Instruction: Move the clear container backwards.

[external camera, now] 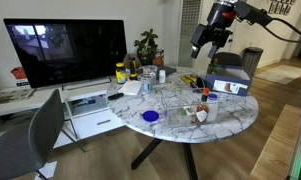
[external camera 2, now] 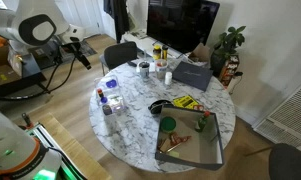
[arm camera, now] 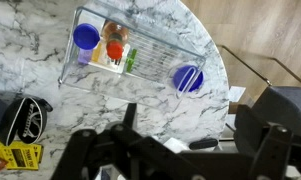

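Observation:
The clear container (arm camera: 86,38) is a long rectangular see-through bin. It stands on the marble table with an orange-red bottle (arm camera: 114,47) and a green-marked packet inside it. In an exterior view the clear container (external camera: 212,99) stands with small bottles (external camera: 201,103) in it near the table's right side. My gripper (external camera: 204,45) hangs high above the table, open and empty. In the wrist view its dark fingers (arm camera: 190,150) are spread wide, well apart from the container.
A flat blue round dish (arm camera: 187,78) (external camera: 150,117) lies near the table edge. A black round object (arm camera: 25,118) and a yellow pack (arm camera: 10,155) lie nearby. A yellow-capped jar (external camera: 120,72), a grey box (external camera: 230,85), a plant (external camera: 145,45) and a TV (external camera: 70,48) stand further back. A grey tray (external camera 2: 218,150) sits on the table.

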`<state>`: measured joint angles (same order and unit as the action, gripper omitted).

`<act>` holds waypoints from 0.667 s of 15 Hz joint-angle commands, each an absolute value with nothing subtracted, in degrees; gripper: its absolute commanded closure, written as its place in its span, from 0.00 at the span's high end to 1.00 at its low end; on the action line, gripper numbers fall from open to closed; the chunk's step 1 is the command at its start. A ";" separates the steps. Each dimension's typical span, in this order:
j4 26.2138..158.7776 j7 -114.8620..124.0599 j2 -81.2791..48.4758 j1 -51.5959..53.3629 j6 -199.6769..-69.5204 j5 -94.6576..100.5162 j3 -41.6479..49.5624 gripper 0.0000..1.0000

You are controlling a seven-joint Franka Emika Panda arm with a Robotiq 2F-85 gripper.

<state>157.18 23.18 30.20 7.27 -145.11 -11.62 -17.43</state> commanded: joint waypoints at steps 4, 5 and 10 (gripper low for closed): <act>157.12 23.62 30.17 7.97 -144.97 -10.94 -16.63 1.00; 157.12 23.62 30.17 7.97 -144.97 -10.94 -16.63 1.00; 154.84 9.66 22.16 7.50 -151.03 -3.85 -13.46 1.00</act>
<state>156.49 17.55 28.42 7.15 -146.77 -7.39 -16.31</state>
